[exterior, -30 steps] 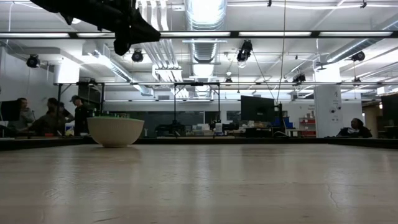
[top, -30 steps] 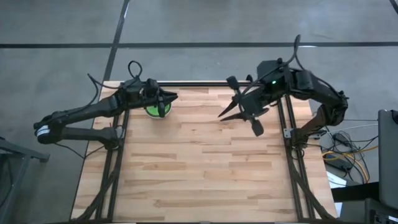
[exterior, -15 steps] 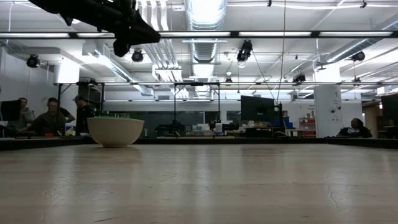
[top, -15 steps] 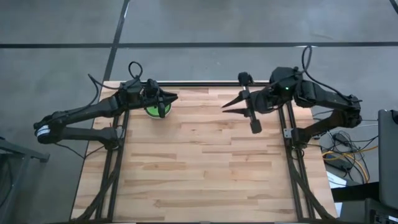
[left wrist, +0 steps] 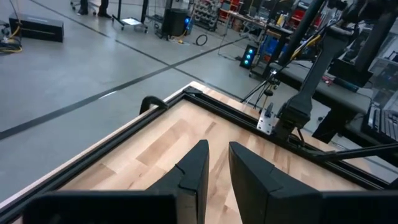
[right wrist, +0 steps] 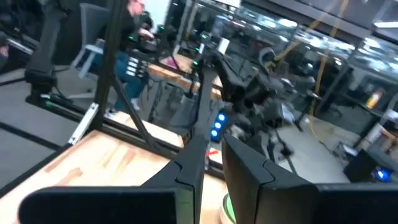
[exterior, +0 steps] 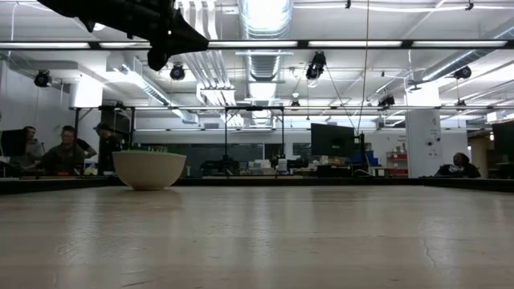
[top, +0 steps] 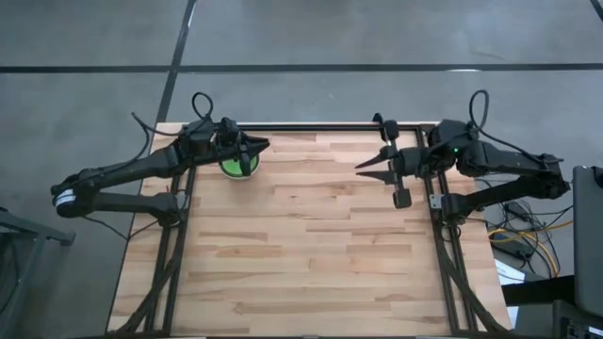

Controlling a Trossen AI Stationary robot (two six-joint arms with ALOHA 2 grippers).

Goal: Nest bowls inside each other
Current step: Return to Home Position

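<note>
One stack of bowls (top: 233, 169) shows only its green inside from above. It sits near a corner of the pale plank counter (top: 311, 254), partly under the left gripper (top: 264, 144). The right gripper (top: 362, 165) hangs well apart, by the opposite edge.

Seen level across the counter, the outermost bowl (exterior: 148, 169) is whitish, with seated people (exterior: 64, 151) in the workshop behind.

Each wrist view shows fingers (left wrist: 193, 174) almost touching and gripping nothing.
</note>
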